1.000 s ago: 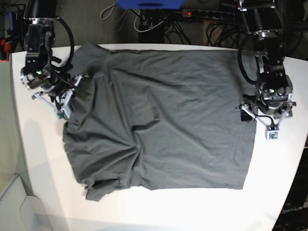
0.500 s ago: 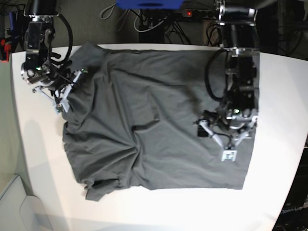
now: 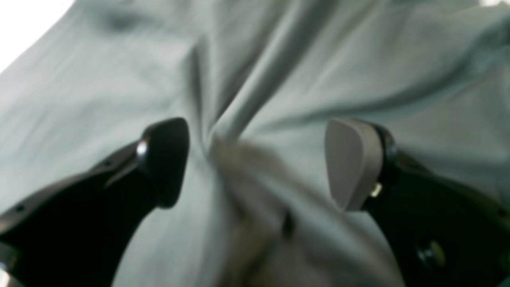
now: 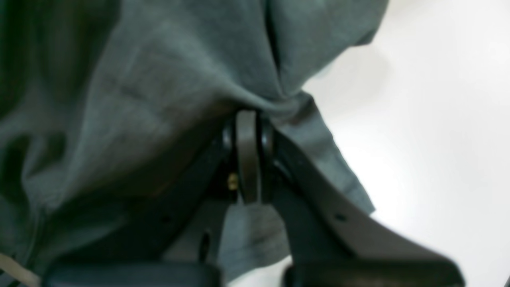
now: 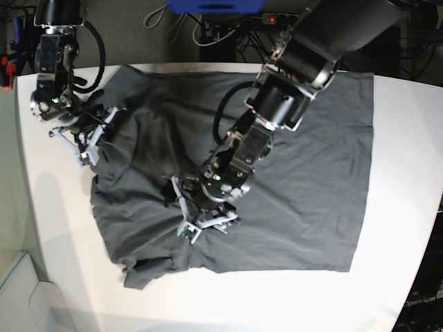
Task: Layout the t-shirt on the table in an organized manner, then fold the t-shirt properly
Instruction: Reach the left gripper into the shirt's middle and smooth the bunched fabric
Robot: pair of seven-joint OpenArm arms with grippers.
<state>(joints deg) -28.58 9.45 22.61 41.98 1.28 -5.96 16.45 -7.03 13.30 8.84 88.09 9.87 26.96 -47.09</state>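
The dark grey t-shirt (image 5: 311, 173) lies spread over the white table (image 5: 408, 228), smooth on the right and bunched into wrinkles at the lower left. My left gripper (image 5: 197, 220) reaches across from the right and hovers open over those wrinkles. In the left wrist view its fingers (image 3: 167, 159) straddle a raised ridge of t-shirt (image 3: 279, 79) cloth, and the gripper (image 3: 259, 163) holds nothing. My right gripper (image 5: 88, 145) is at the shirt's left edge, shut on the fabric. In the right wrist view the gripper (image 4: 247, 155) pinches a fold of t-shirt (image 4: 159, 79) above the bare table (image 4: 438, 119).
A power strip (image 5: 277, 19), tangled cables and a blue object (image 5: 214, 5) sit behind the table's back edge. The left arm's bulky body (image 5: 297, 76) stretches over the shirt's upper middle. The table's rounded front-left corner (image 5: 62, 277) borders a grey floor area.
The left arm has swept from the shirt's right edge across to the wrinkled lower-left area, jaws still open. The right gripper has barely moved at the held shirt edge.
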